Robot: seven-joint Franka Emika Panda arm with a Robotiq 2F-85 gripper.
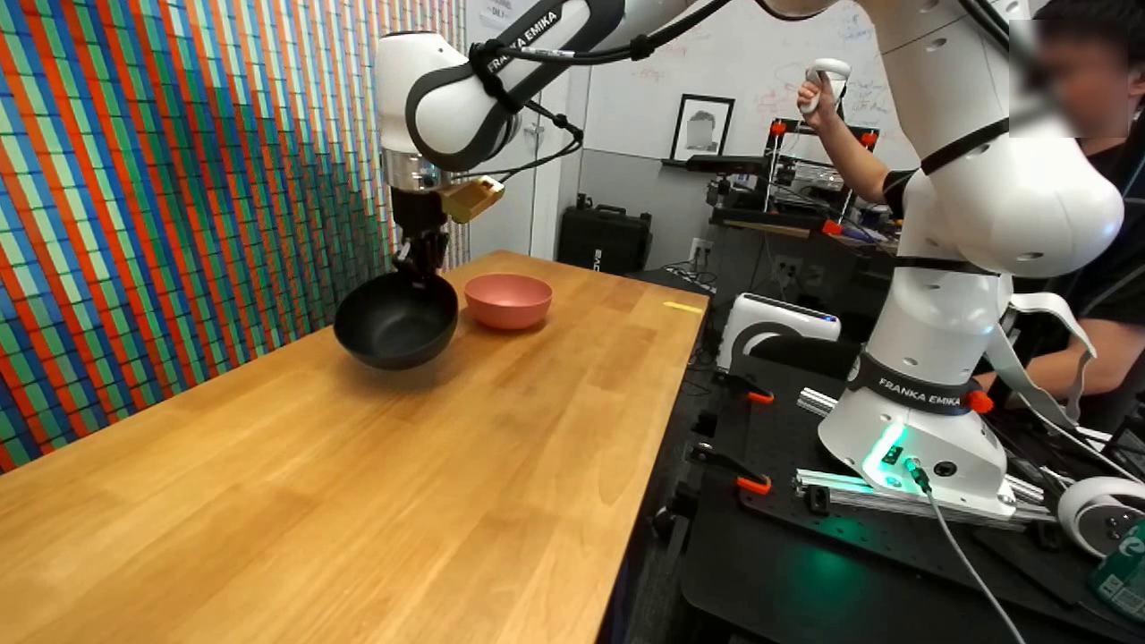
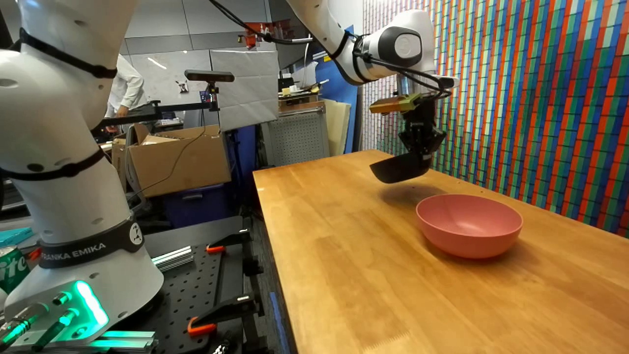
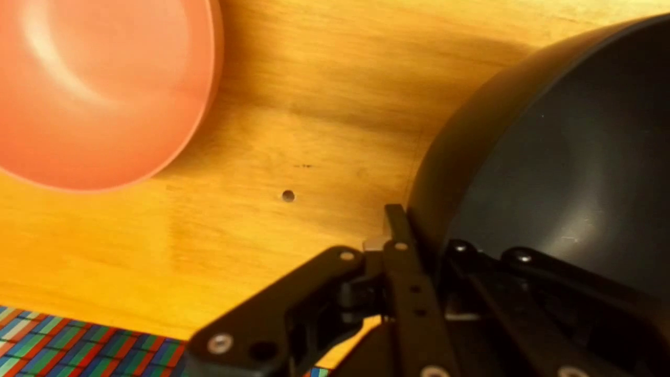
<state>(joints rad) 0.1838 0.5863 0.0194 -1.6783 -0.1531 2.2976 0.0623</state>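
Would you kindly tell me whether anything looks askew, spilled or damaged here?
Mainly the black bowl: pinched at its rim by the fingers, it hangs tilted above the wooden table, while the pink bowl sits upright. The table also has a small round hole, perhaps drilled; no spill shows.

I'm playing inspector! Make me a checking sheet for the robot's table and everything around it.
Surface: wooden table, with a small dark hole showing in the wrist view.
Main things: black bowl, tilted, held above the table; pink bowl, upright on it, apart from the black one.
Clutter: green can beside the robot's base; yellow strip on the table.
Gripper: shut on the black bowl's rim.
Cables: black cable strapped along the arm.
Surroundings: colourful striped backdrop along the table; cardboard box; person holding a white controller.
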